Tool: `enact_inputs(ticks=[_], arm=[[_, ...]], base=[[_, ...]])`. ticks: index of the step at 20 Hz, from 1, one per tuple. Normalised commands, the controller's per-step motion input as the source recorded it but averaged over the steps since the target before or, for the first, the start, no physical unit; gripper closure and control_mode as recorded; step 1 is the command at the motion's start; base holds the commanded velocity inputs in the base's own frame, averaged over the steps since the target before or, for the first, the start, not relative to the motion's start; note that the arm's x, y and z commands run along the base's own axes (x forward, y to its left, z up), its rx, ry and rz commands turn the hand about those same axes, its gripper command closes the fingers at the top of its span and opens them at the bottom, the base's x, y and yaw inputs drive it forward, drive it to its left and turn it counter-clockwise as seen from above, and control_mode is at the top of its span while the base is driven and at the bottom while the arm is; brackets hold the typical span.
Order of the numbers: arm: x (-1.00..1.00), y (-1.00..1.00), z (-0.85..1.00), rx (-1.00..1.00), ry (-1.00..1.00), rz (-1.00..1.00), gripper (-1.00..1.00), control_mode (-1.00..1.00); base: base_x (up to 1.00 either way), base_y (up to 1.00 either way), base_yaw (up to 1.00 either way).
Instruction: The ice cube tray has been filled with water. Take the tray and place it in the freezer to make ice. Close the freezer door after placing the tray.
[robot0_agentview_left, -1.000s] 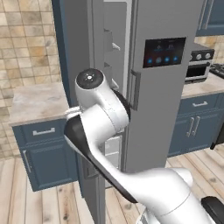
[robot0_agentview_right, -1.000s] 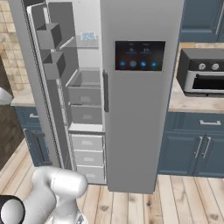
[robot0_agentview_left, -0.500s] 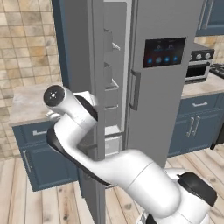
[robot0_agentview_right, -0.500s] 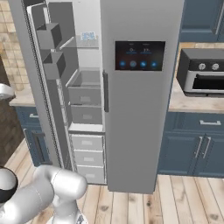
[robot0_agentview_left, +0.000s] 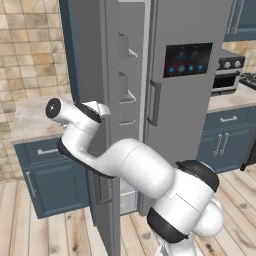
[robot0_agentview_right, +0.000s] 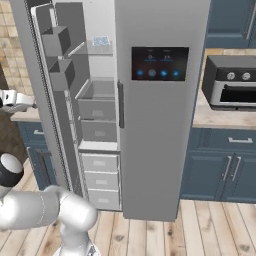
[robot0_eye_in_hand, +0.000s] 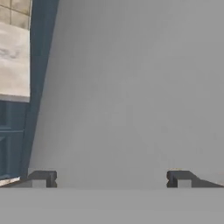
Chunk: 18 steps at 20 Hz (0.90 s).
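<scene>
1. Two finger tips of the gripper (robot0_eye_in_hand: 111, 179) stand wide apart, released, nothing between them; the plain grey outer face of the freezer door (robot0_eye_in_hand: 131, 87) lies close ahead.
2. Arm bends left around the open door's outer side, beside the beige counter (robot0_agentview_left: 30, 117) on blue cabinets (robot0_agentview_left: 45, 175).
3. Freezer (robot0_agentview_right: 100, 115) compartment stands open: grey bins on the door's inner face, white shelves and drawers inside.
4. Ice cube tray (robot0_agentview_right: 101, 41) lies on the top shelf, pale-blue water (robot0_agentview_right: 101, 41) in its cells.
5. Farthest right: the door with the black display panel (robot0_agentview_right: 160, 63), shut; an oven (robot0_agentview_right: 232, 90) on the counter.
</scene>
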Motion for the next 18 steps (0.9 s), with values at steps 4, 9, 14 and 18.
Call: enact_inputs(ticks=[4,9,14,18], arm=[[0.4,-0.29,-0.06,-0.12,-0.03,-0.19,-1.0,-1.0],[0.0,-0.92,0.0,-0.15,-0.09,-0.25,-1.0,-1.0],[0.06,-1.0,0.0,-0.14,-0.17,-0.13,-1.0,-1.0],[0.19,-1.0,0.0,-0.05,-0.27,0.0,-1.0,-1.0]], base=[[0.0,0.0,0.0],[0.0,0.0,0.0],[0.0,0.0,0.0],[0.0,0.0,0.0]])
